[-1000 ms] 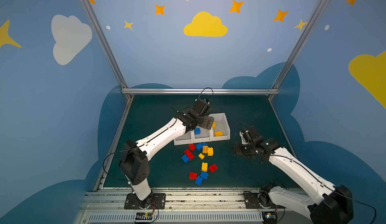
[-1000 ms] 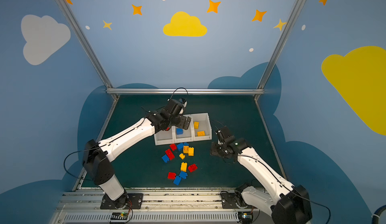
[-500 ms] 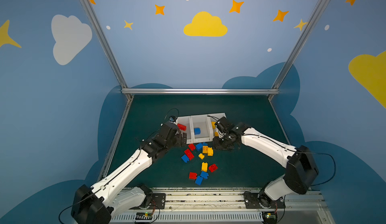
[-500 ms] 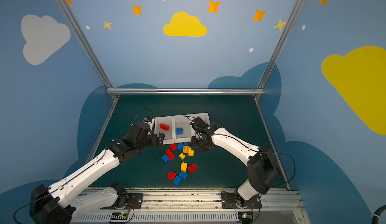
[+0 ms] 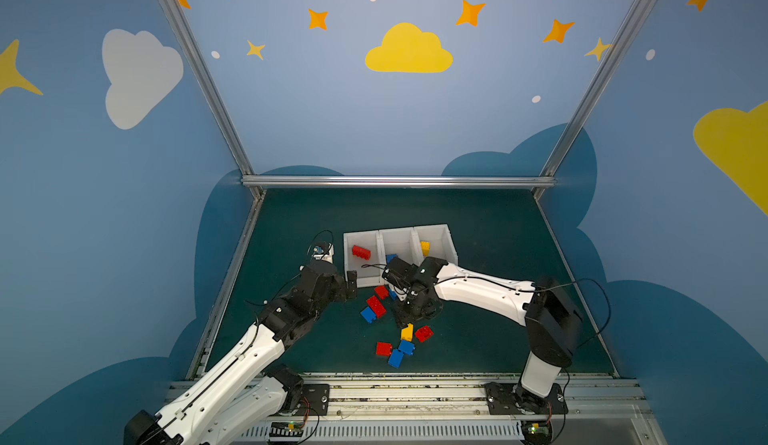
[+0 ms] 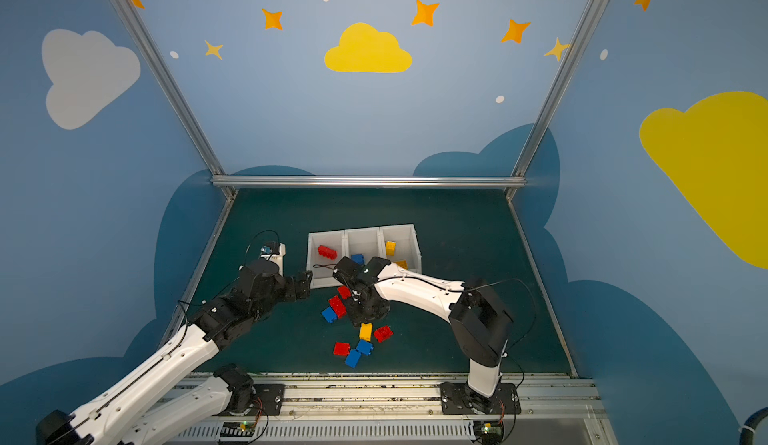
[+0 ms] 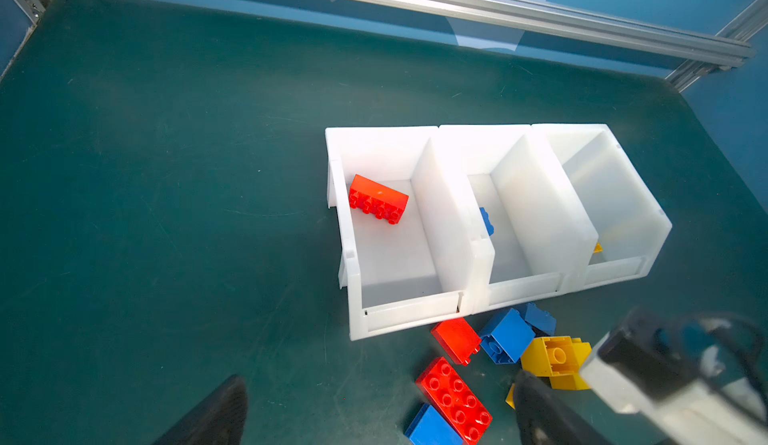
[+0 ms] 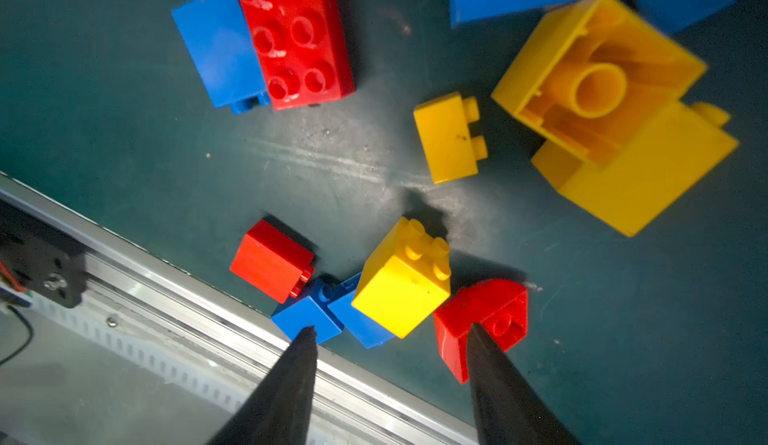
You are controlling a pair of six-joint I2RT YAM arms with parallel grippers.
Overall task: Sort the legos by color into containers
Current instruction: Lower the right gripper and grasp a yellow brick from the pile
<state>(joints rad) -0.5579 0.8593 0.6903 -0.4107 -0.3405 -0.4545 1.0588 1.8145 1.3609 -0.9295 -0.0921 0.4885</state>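
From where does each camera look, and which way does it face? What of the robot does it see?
Top views: high behind the robot's bases, looking down and forward; left arm and right arm show.
Left wrist: over the mat, facing the white bins; open left gripper shows.
Right wrist: close above the loose bricks, looking down; open right gripper shows.
Shared: all but the right wrist show the sorted long red brick.

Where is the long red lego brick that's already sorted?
In both top views the long red lego brick lies in the leftmost of three white plastic bins, near its back wall.
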